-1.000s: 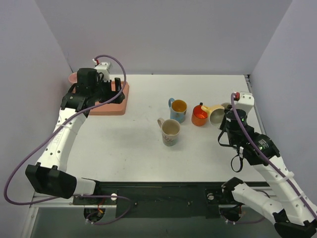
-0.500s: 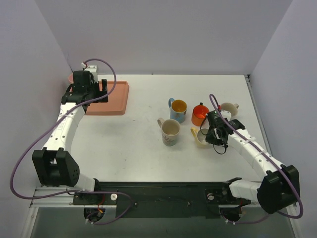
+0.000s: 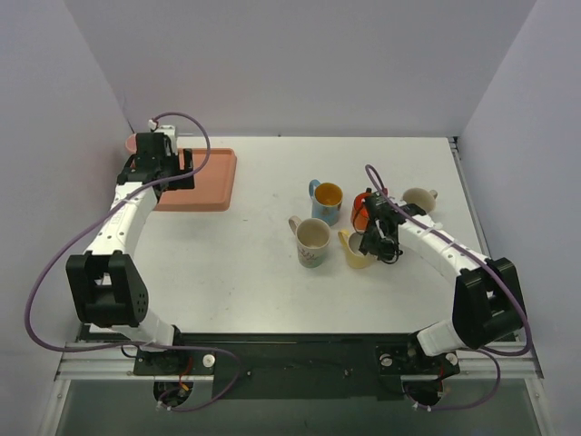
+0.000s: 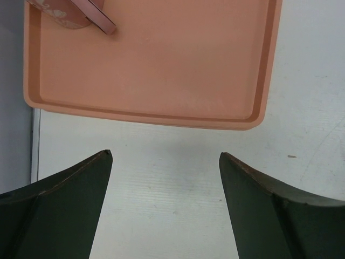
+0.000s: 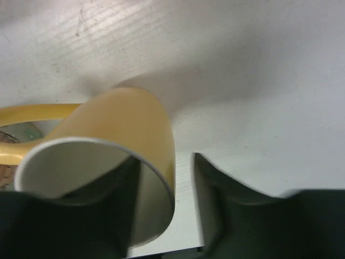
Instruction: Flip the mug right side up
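Note:
The yellow mug (image 3: 356,252) stands upright on the white table, mouth up, handle to the left, just right of the floral mug (image 3: 311,242). In the right wrist view the yellow mug (image 5: 124,124) fills the left half. My right gripper (image 3: 377,241) straddles its rim: one finger is inside the mug, and the other finger (image 5: 215,183) is outside with a visible gap to the wall. My right gripper (image 5: 164,162) is open. My left gripper (image 3: 172,171) is open and empty over the pink tray's near edge, as the left wrist view (image 4: 165,155) shows.
A blue mug (image 3: 325,202) and a red mug (image 3: 365,211) stand upright behind the yellow one. A cream mug (image 3: 418,196) sits at the right, seemingly mouth down. The pink tray (image 3: 207,182) is at the far left, with a pink mug (image 4: 70,11) at its corner.
My right gripper carried the yellow mug leftward from beside the red mug and it now stands upright by the floral mug, jaws loosened. My left arm drew back to the tray's left side.

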